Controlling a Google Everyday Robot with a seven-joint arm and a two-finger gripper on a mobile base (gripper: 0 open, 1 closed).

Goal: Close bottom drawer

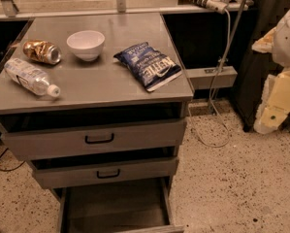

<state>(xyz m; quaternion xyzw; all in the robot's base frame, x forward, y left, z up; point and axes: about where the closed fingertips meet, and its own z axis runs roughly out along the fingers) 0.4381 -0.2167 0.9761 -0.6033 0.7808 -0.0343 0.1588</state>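
The grey metal cabinet (pixel 135 86) has three drawers. The bottom drawer (pixel 113 208) is pulled far out towards me; its inside shows and looks empty. Only the top edge of its front panel (pixel 152 228) shows at the frame's bottom, and its handle is out of view. The middle drawer (pixel 105 173) and the top drawer (pixel 98 139), each with a small black handle, stand slightly ajar. My gripper (pixel 276 101) shows as pale blocky parts at the right edge, well to the right of the cabinet and above the floor, touching nothing.
On the cabinet top lie a white bowl (pixel 86 43), a tipped can (pixel 41 51), a water bottle on its side (pixel 30 76) and a blue chip bag (pixel 149 64). A cable (pixel 217 81) hangs from a power strip (pixel 202 1) to the speckled floor (pixel 232 178).
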